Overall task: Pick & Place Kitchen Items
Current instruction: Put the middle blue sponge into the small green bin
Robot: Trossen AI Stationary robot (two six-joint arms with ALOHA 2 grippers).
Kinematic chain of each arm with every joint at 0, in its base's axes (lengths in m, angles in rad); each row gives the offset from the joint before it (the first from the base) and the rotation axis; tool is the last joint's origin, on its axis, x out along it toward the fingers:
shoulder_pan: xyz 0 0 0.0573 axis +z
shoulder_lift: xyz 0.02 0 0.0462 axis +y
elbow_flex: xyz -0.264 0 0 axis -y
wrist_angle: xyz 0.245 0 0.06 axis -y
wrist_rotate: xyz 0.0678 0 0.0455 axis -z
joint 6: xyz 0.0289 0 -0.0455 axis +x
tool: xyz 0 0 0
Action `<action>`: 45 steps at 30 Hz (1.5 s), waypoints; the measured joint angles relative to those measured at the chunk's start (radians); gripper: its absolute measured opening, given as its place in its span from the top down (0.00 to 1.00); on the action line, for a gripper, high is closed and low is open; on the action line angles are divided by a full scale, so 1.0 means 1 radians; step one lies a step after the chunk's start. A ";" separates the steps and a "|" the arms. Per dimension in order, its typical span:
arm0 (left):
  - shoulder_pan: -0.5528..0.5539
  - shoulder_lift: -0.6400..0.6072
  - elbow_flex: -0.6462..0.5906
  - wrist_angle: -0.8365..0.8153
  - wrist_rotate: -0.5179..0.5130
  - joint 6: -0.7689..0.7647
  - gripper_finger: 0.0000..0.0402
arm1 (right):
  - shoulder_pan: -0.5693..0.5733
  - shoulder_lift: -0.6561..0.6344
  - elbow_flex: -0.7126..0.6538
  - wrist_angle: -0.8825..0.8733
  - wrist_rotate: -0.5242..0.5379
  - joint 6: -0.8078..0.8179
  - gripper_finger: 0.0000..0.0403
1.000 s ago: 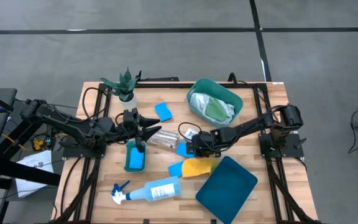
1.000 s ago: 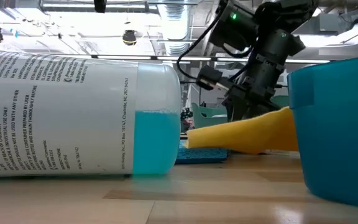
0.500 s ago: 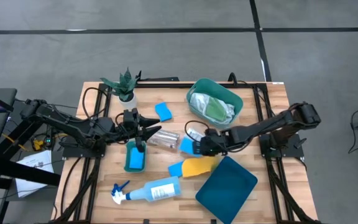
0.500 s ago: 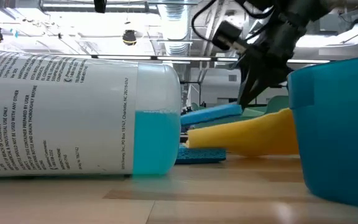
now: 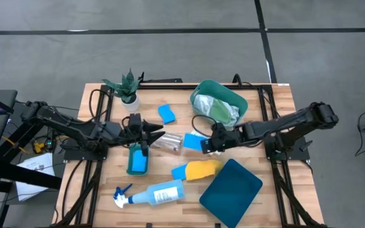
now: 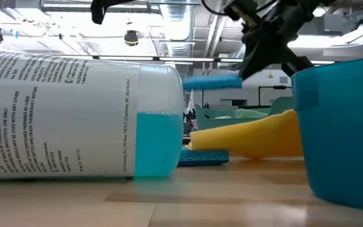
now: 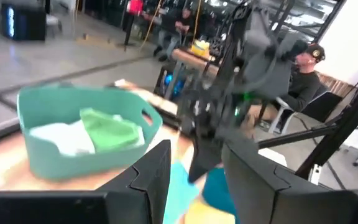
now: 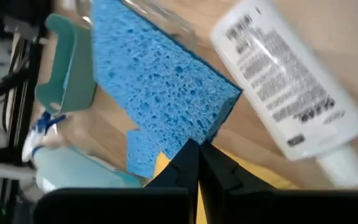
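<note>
My right gripper [image 5: 208, 144] is shut on a blue rectangular sponge [image 5: 195, 140] and holds it in the air over the middle of the table, just near of the teal tub [image 5: 233, 101]. The tub holds white and green cloths [image 5: 215, 111]. A small white bottle [image 8: 291, 106] lies on its side on the table under the sponge. My left gripper [image 5: 152, 135] is open and empty at the centre left, beside a crinkled silver cup [image 5: 168, 143]. A yellow cloth [image 5: 203, 169] and a pale-blue spray bottle [image 5: 156, 194] lie nearer the front. My right gripper pinches the sponge at its edge [image 8: 188, 134] between its two fingers [image 8: 185, 165]. The fingers come steeply down from the table's right side. The sponge [image 6: 212, 82] sticks out level toward the table's left, lifted clear of the table.
A second blue sponge [image 5: 166, 114] lies near the potted plant [image 5: 127, 85], and a third [image 5: 179, 172] lies beside the yellow cloth. A small teal tray [image 5: 137, 159] sits under my left gripper. A teal bin stands at the front right.
My right gripper has risen with the blue sponge and gone toward the table's right and far side, toward the teal tub. The sponge has come up off the table, where it lay tilted, and now hangs level and clear.
</note>
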 joint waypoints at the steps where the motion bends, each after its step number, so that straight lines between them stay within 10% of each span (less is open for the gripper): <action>1: 0.000 0.000 0.000 -0.025 0.011 -0.021 0.65 | -0.008 -0.011 0.000 -0.002 -0.008 -0.039 1.00; 26: 0.171 0.082 0.000 -0.173 0.482 -0.308 0.65 | -0.247 0.013 0.033 -0.026 -0.476 -0.692 1.00; 45: 0.174 0.345 0.264 -0.434 0.487 0.075 0.65 | -0.234 0.409 0.679 -0.531 -0.438 -1.005 1.00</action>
